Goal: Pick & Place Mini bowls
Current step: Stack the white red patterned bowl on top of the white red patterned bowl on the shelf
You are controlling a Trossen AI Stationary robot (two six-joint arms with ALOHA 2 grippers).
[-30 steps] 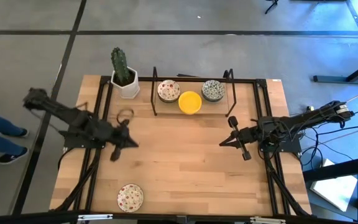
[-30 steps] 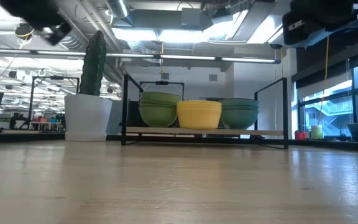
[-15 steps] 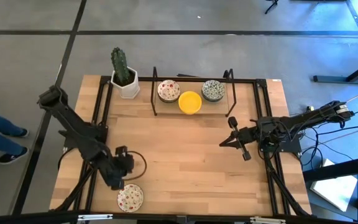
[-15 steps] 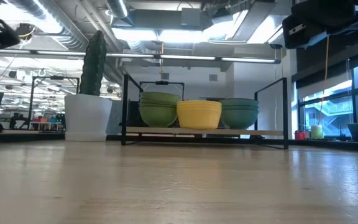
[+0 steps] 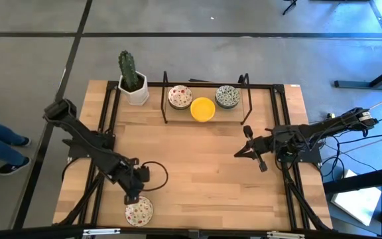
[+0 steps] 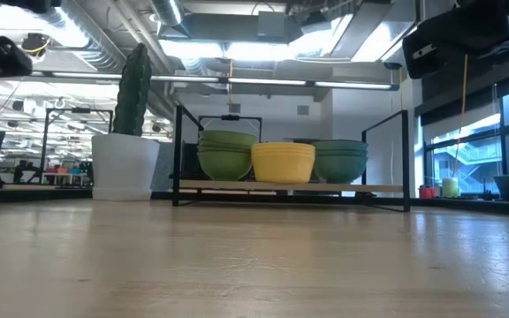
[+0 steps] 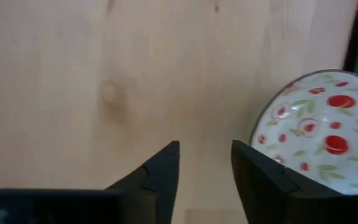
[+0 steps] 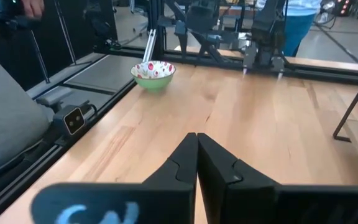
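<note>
A: Where is the left gripper (image 5: 134, 196) found?

B: It is seen near the front left corner of the table (image 5: 197, 166), just beside a red-speckled mini bowl (image 5: 138, 210). In the left wrist view its two fingers (image 7: 160, 177) are parted, with bare wood showing in the gap; nothing is held. The bowl's rim (image 7: 319, 130) is seen just beside one finger, and contact cannot be confirmed.

A: And the right gripper (image 5: 239, 152)?

B: It is held over the right half of the table, well apart from every bowl. In the right wrist view its fingers (image 8: 188, 158) are pressed together on nothing.

A: Where are the other bowls placed?

B: Three groups are set on the black wire rack (image 5: 205, 99) at the back: red-speckled bowls (image 5: 180, 97), yellow bowls (image 5: 203, 109) and dark blue-green patterned bowls (image 5: 227, 96). In the low view they are shown as stacks. A white cactus pot (image 5: 135, 89) is placed just left of the rack.
</note>
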